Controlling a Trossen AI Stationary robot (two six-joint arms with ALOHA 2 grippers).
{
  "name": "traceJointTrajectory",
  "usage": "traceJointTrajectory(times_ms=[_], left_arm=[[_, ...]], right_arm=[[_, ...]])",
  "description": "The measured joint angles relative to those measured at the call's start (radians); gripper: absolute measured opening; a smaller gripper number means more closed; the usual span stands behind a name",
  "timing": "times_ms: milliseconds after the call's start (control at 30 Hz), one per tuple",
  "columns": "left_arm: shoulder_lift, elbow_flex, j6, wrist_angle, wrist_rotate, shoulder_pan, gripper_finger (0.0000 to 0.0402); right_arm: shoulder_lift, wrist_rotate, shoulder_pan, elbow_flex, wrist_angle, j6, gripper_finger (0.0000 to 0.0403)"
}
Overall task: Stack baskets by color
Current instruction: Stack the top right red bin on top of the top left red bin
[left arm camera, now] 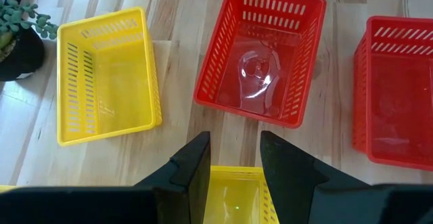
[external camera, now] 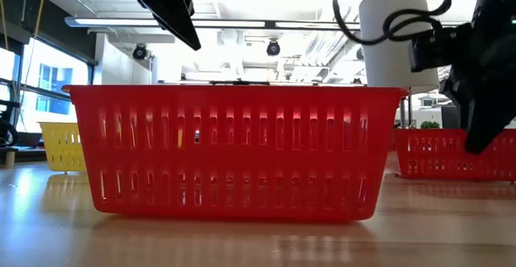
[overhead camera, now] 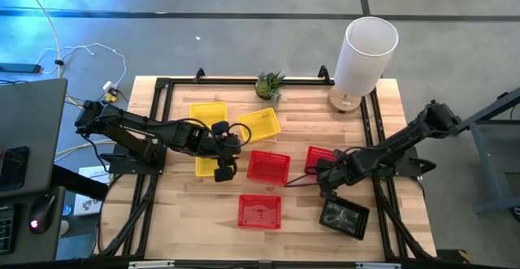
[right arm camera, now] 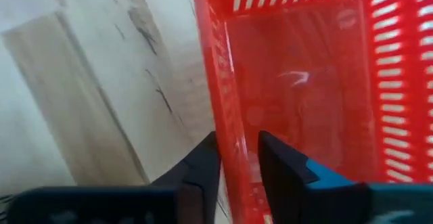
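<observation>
Three yellow baskets (overhead camera: 209, 113) (overhead camera: 260, 123) (overhead camera: 207, 167), three red baskets (overhead camera: 268, 165) (overhead camera: 260, 210) (overhead camera: 321, 157) and one black basket (overhead camera: 344, 216) stand on their bottoms on the wooden table. My left gripper (left arm camera: 233, 149) hangs open, high above the nearest yellow basket (left arm camera: 237, 197). My right gripper (right arm camera: 237, 139) points down at the near side of the right-hand red basket (right arm camera: 304, 82). Its fingers are open a narrow gap, on either side of that basket's wall. My right gripper comes from above, with one finger (right arm camera: 203, 160) outside the red basket's near wall (right arm camera: 226, 109) and the other finger (right arm camera: 284, 160) inside it. I cannot tell whether the fingers touch the wall. The basket sits flat on the table.
A tall white cylinder (overhead camera: 366, 54) stands at the far right corner. A small potted plant (overhead camera: 270, 84) sits at the far edge. The black basket lies just nearside of my right gripper (overhead camera: 327, 180). Bare wood lies left of the nearest red basket.
</observation>
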Motion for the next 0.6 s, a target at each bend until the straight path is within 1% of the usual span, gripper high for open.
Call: traceJointTrajectory(times_ms=[133,167,200,300,433,600], left_arm=[[0.0,0.0,0.004,-0.001,0.0,0.0,0.0115],[0.0,0.0,0.012,-0.002,0.0,0.0,0.0115],[0.0,0.0,0.023,-0.002,0.0,0.0,0.0115],[0.0,0.0,0.034,-0.002,0.0,0.0,0.0115],[0.0,0.0,0.034,-0.002,0.0,0.0,0.0115],[0.0,0.0,0.034,-0.004,0.0,0.0,0.0115]], right_arm=[[0.03,-0.017,0.0,0.0,-0.001,0.001,0.0021],[0.032,-0.018,0.0,0.0,-0.001,0.002,0.0011],[0.034,-0.017,0.0,0.001,0.0,0.003,0.0007],[0.035,-0.001,0.0,0.001,0.005,0.03,0.0015],[0.032,0.004,0.0,0.001,0.016,0.032,0.0003],[0.029,0.015,0.0,0.001,0.036,0.05,0.0001]])
